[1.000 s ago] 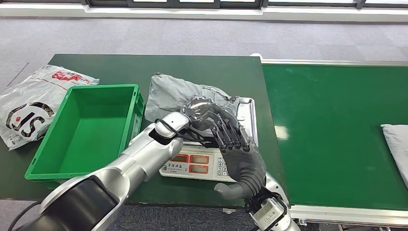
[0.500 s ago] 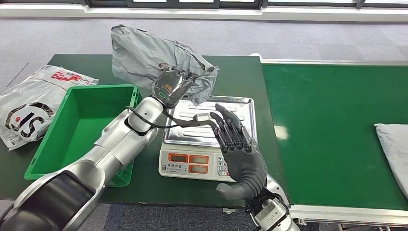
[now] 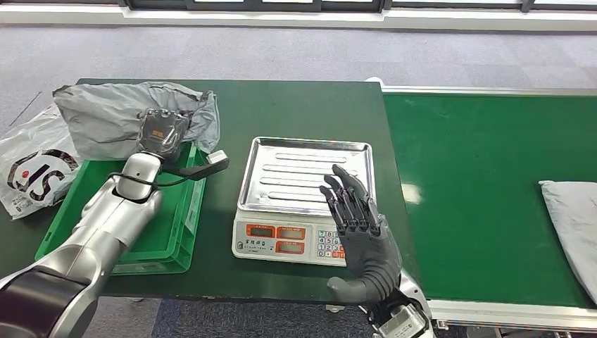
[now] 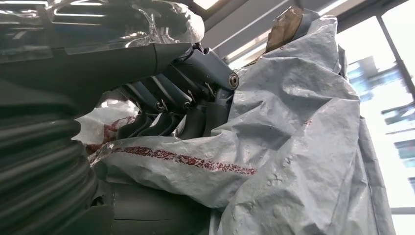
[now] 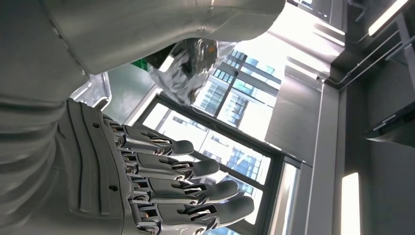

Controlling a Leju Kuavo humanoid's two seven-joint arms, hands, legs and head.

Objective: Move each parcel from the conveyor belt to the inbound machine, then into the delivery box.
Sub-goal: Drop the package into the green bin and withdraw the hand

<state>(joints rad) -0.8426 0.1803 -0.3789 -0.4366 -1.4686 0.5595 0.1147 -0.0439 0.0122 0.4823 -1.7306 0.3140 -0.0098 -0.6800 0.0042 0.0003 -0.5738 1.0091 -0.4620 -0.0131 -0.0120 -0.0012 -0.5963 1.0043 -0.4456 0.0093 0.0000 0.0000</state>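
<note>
Grey carpet floor (image 3: 296, 53) runs behind a dark green table (image 3: 303, 105); a window frame (image 3: 281, 5) lines the far edge.

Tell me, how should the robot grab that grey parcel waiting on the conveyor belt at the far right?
Probably from above, on the near left edge of the grey parcel. It lies flat and soft on the conveyor belt, so fingers can pinch the slack wrapping there. The open right hand is the nearer one; the left hand already holds another parcel.

The dark green bench (image 3: 303, 105) carries a green bin (image 3: 179, 232) at left, a scale (image 3: 303, 211) (steel-topped) right of it, and a printed bag (image 3: 32, 165) at the far left.
</note>
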